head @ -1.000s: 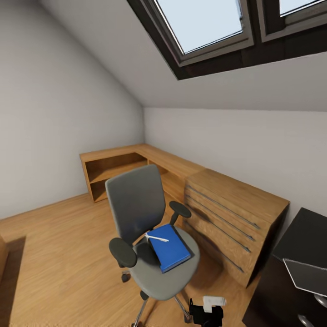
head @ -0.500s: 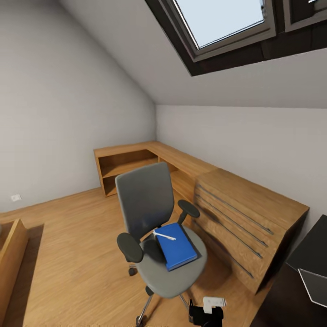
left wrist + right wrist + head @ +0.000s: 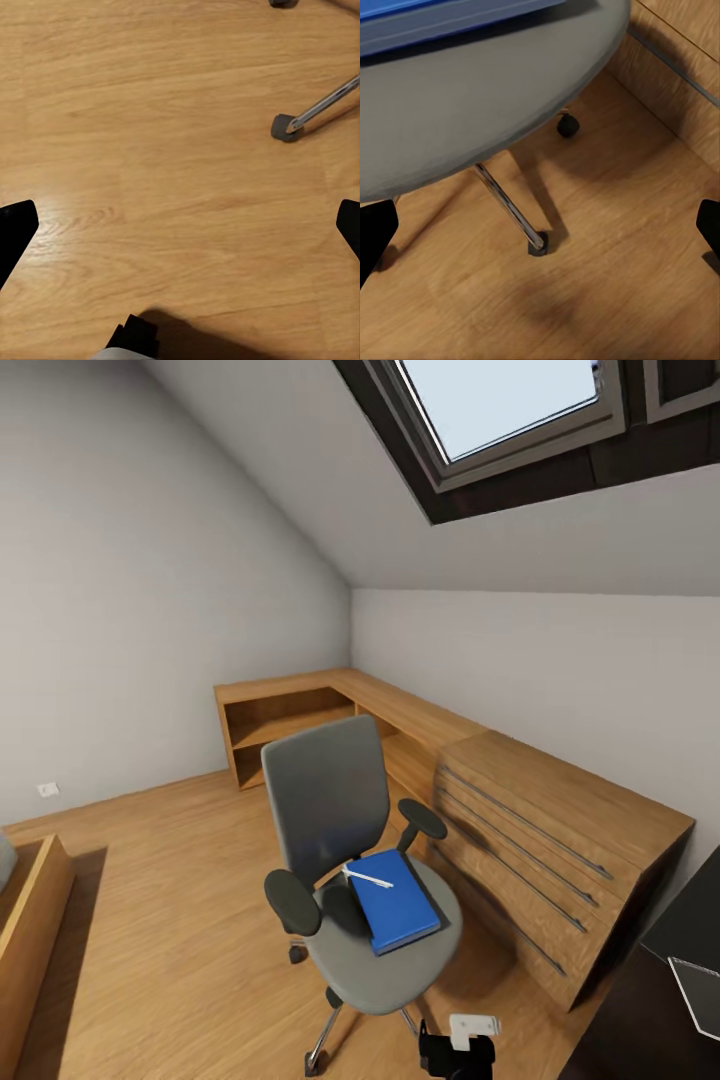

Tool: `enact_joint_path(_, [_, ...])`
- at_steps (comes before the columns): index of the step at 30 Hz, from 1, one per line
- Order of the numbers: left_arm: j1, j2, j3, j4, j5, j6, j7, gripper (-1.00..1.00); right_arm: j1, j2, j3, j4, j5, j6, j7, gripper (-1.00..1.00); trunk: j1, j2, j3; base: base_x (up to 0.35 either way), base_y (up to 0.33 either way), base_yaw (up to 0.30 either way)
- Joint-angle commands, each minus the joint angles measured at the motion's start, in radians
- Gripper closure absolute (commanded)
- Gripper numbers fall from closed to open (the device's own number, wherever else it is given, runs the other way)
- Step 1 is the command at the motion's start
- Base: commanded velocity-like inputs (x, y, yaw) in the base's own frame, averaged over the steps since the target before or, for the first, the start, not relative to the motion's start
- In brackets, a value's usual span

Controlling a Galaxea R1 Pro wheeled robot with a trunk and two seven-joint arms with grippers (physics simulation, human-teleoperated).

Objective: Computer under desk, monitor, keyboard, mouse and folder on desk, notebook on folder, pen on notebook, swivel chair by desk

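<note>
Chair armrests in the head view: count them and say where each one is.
2. One black armrest is on the swivel chair's side toward the open floor; the other armrest is on the side facing the wooden drawer unit.

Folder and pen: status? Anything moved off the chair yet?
Nothing looks done. The blue folder lies on the swivel chair seat with the white pen on top. Both grippers are open and hold nothing; the right wrist view looks down on the seat and the floor beside it. Moving the folder to the desk and stacking remain.
</note>
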Motion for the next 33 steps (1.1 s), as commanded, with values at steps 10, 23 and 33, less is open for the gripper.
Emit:
enact_joint_path(10, [0.000, 0.002, -0.003, 0.001, 0.008, -0.003, 0.004, -1.00, -0.001, 0.001, 0.009, 0.002, -0.011, -0.008, -0.003, -1.00, 0.000, -0.001, -0.001, 0.000, 0.000, 0.131])
enact_joint_path(23, [0.000, 0.011, -0.003, 0.001, 0.008, -0.003, 0.005, -1.00, -0.001, -0.001, 0.009, 0.002, -0.010, -0.008, -0.003, -1.00, 0.000, -0.001, -0.001, 0.000, 0.000, 0.276])
enact_joint_path(33, [0.000, 0.009, -0.005, 0.008, 0.010, -0.074, 0.004, -1.00, -0.001, -0.004, 0.007, -0.001, -0.009, -0.009, -0.003, -1.00, 0.000, -0.001, -0.001, 0.000, 0.000, 0.277])
